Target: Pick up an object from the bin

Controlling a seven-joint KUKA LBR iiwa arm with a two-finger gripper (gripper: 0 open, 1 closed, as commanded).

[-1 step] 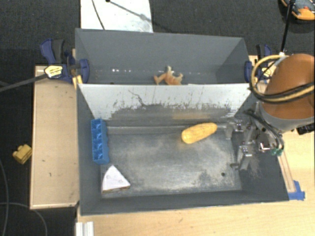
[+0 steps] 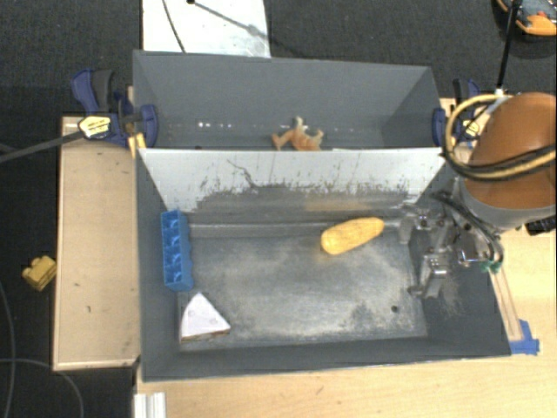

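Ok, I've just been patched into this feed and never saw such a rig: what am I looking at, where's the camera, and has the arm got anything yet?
One camera looks down on a grey metal bin from above, a little to one side. The robot arm, under its orange-brown cover, reaches in from the picture's right. Its gripper hangs at the bin's right end, over bare floor. Nearest it, to its left, lies a yellow corn cob. A blue studded block lies along the left wall, a white wedge in the near left corner, and a small tan figure by the far wall. I see nothing held yet.
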